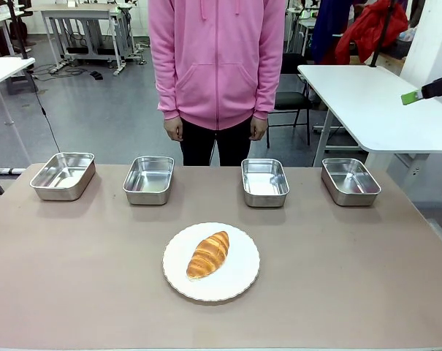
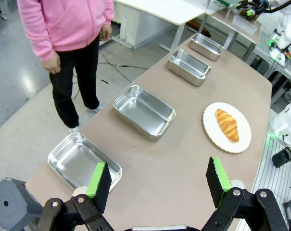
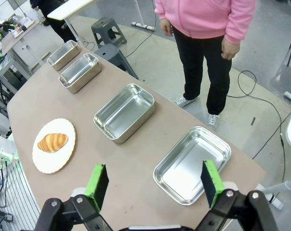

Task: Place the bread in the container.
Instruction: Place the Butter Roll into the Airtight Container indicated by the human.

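The left gripper [image 2: 158, 169] hangs above the left end of the table [image 1: 74, 285], jaws spread wide, holding and touching nothing. Take the plate [image 1: 239, 284] as the centre of the dial in the front view. The far-left tray [image 1: 60, 192] then lies at 10 o'clock, the second tray [image 1: 146, 198] at 11, the third tray [image 1: 266, 201] at 1 and the far-right tray [image 1: 352, 199] at 2, all bare inside. The bread [image 1: 208, 254] lies on the plate, its long line running from 7 to 1 o'clock, well apart from every tray. The person [image 1: 217, 66] stands at 12 with hands down, so I cannot tell which tray is meant. The step in hand looks like the reach and pick-up. It is best to come straight down with the pads across the bread's narrow width, closing softly so the crust is not crushed and the plate does not slide. The right gripper [image 3: 154, 169] hangs above the right end, equally wide open and empty.
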`<action>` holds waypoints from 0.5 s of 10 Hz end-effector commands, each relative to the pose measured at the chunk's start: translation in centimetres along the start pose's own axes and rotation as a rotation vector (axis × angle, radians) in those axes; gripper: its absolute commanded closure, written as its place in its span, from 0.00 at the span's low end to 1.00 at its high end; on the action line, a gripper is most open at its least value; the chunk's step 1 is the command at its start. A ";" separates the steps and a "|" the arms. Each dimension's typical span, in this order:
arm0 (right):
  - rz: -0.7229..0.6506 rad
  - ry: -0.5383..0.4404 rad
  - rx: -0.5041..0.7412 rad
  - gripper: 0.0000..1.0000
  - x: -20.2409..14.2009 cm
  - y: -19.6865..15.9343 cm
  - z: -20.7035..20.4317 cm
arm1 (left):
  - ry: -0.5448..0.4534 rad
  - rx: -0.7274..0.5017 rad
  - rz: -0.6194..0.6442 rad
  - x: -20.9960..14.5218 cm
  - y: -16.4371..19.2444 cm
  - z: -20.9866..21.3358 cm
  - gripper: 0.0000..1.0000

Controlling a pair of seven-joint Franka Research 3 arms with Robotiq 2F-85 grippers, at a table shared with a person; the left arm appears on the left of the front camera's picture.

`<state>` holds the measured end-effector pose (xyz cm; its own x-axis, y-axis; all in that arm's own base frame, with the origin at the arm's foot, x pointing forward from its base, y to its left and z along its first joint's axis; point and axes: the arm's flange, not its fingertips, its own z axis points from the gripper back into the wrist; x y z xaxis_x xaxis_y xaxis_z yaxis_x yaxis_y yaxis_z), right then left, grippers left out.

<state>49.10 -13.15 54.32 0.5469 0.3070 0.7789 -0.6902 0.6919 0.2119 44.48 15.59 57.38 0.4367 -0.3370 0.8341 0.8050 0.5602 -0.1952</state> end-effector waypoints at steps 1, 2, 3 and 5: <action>0.002 -0.005 0.005 0.00 0.1 0.1 0.0 | -0.003 -0.005 -0.011 0.0 -0.1 0.1 0.00; 0.002 -0.005 0.005 0.00 0.1 0.1 0.0 | -0.003 -0.005 -0.011 0.0 -0.1 0.1 0.00; 0.002 -0.005 0.005 0.00 0.1 0.1 0.0 | -0.003 -0.005 -0.011 0.0 -0.1 0.1 0.00; 0.002 -0.005 0.005 0.00 0.1 0.1 0.0 | -0.003 -0.005 -0.011 0.0 -0.1 0.1 0.00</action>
<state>49.10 -13.15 54.32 0.5469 0.3070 0.7789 -0.6902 0.6919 0.2119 44.48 15.59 57.38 0.4367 -0.3370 0.8341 0.8050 0.5602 -0.1952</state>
